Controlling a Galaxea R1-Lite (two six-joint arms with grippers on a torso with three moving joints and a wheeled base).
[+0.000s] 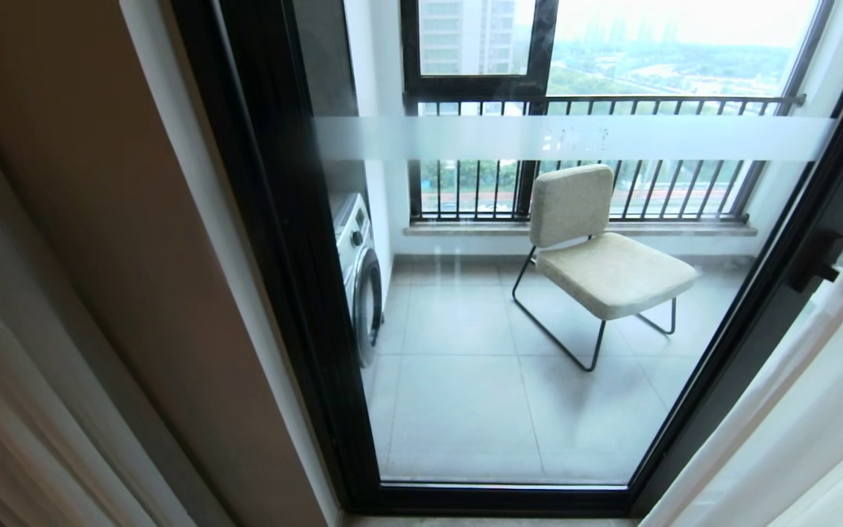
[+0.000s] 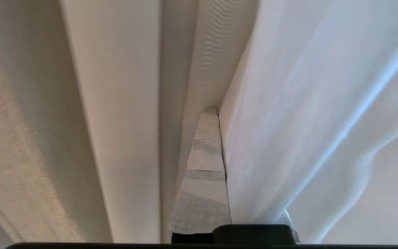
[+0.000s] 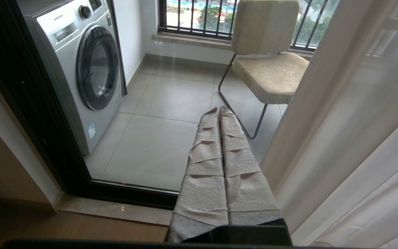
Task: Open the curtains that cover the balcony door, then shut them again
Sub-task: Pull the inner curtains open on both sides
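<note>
The balcony door [image 1: 297, 293] stands uncovered in the head view, a glass panel in a black frame with a frosted band and a small black handle [image 1: 817, 260]. The curtains are drawn to the sides: beige drape [image 1: 12, 380] at the left, white sheer [image 1: 795, 410] at the right. Neither gripper shows in the head view. My left gripper [image 2: 216, 110] is shut on a fold of the sheer [image 2: 306, 121], which drapes over one finger, with the beige drape [image 2: 112, 121] beside it. My right gripper [image 3: 219, 109] is shut and empty, pointing at the door glass next to the sheer [image 3: 351, 138].
Behind the glass stand a washing machine [image 1: 359, 274] at the left and a beige chair [image 1: 597, 256] on grey tiles, with a barred railing [image 1: 612, 102] beyond. A tan wall [image 1: 121, 256] borders the door frame at the left. A stone sill [image 3: 116, 211] runs below the door.
</note>
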